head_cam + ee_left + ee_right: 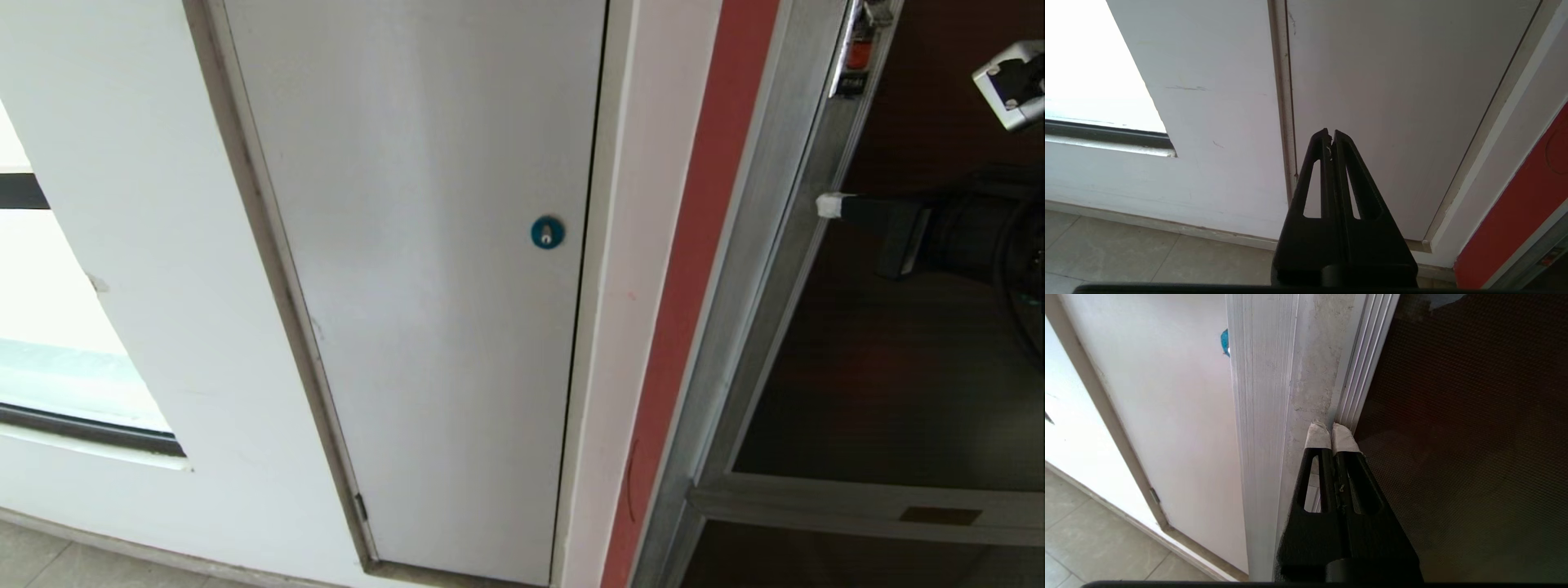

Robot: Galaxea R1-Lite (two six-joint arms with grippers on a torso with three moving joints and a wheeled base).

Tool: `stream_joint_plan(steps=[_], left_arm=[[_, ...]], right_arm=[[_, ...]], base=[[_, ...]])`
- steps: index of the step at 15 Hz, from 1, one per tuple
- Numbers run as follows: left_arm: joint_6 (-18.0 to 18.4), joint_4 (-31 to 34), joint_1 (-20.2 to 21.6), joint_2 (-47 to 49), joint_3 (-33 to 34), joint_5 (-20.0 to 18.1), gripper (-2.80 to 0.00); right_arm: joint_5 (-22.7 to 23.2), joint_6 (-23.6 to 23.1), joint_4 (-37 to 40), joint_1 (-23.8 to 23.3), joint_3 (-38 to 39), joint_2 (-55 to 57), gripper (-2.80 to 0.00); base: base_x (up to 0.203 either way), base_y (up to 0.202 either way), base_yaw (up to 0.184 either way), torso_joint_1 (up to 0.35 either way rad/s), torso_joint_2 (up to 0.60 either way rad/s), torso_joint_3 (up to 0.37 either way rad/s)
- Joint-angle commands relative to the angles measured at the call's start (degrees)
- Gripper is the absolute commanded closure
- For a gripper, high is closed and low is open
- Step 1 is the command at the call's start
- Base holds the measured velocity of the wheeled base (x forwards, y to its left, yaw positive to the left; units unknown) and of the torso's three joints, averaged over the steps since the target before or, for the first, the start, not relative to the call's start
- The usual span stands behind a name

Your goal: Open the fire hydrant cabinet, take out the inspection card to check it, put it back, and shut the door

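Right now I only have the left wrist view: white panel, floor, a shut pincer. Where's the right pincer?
Observer: The right pincer is shut, with its white-taped tips against the door's silver frame, beside the dark glass.
Operator: Door open yet?
Observer: It looks slightly open. The head view shows the dark glass sitting in its silver frame, and the door stands out a little from the cabinet.
Operator: Any latch in sight?
Observer: Yes, a small red-marked latch sits on the door's edge, farther up than the pincer tips in the head view.
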Motion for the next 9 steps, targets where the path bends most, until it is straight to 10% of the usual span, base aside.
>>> stream_joint_plan(steps=[1,9], left_arm=[[-0.01,-0.02,0.00,0.00,0.26,0.04,0.00],[-0.01,-0.02,0.09,0.07,0.26,0.01,0.00]], right_arm=[[-0.94,-0.04,-0.14,-0.08,-0.43,1.30,0.00],[-2.22,0.04,-0.23,0.00,-3.08,1.45,0.00]], base=[[0.000,0.000,0.000,0.000,0.00,0.000],[0.000,0.000,0.000,0.000,0.00,0.000]])
